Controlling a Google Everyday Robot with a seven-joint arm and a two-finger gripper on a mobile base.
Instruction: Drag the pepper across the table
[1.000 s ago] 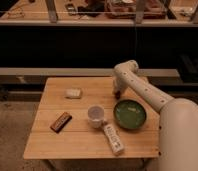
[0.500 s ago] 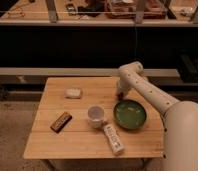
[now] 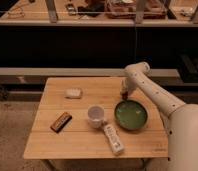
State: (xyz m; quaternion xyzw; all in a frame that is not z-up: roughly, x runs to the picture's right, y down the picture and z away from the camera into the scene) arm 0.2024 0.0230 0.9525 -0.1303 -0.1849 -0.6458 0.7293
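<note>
- One small dark red-brown shape, taken to be the pepper (image 3: 124, 94), is seen near the far right corner of the table (image 3: 52, 145), just beyond the far rim of the green bowl (image 3: 131, 114).
- The gripper (image 3: 124, 91) is found directly over that shape, at or touching it; whether its fingers are spread or closed cannot be told, since the wrist covers them.
- Compared with a second ago, the arm's elbow has been carried to the right and its wrist moved level toward the table's far right area, while the gripper has stayed at the pepper.
- This shift is judged to mean that contact for the drag has been made, and the drag itself is already evident: the pepper lies close to where the gripper has arrived.
- The other things are seen where they were: the white cup (image 3: 96, 115) near the middle, the white remote-like bar (image 3: 113, 139) toward the near edge, the brown bar (image 3: 61, 121) toward the left edge, and the whitish block (image 3: 73, 93) toward the far left.
</note>
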